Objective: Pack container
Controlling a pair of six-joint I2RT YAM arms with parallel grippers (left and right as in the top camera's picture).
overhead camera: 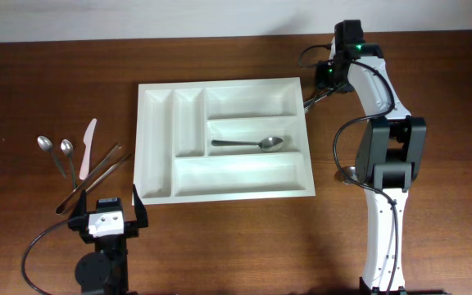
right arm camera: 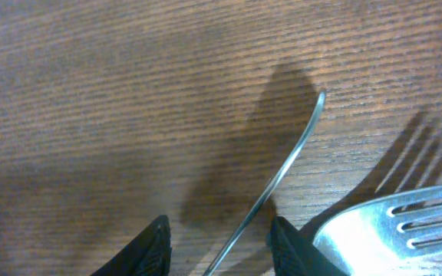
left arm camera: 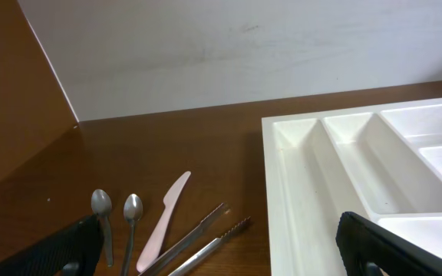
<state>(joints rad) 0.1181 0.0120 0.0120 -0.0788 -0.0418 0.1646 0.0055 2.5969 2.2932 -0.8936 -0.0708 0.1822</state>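
Pack: early, approx 1 pc in | container (overhead camera: 224, 84) at table (overhead camera: 56, 82) centre, spoon (overhead camera: 248, 144) in mid wide slot | todo: loose spoons (overhead camera: 44, 143), knife (overhead camera: 86, 147), tongs (overhead camera: 97, 174) at its 9 o'clock, fork (right arm camera: 405, 222) at 2 o'clock | R gripper (right arm camera: 219, 224) narrow, astride thin handle (right arm camera: 290, 157) (no pinch seen) | L gripper (overhead camera: 107, 209) wide, empty

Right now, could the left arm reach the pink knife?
Probably yes. The left gripper is open near the knife, which lies flat and uncovered, though the tongs lying close beside it could crowd a finger.

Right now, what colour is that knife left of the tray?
Pale pink. The knife shows best in the left wrist view.
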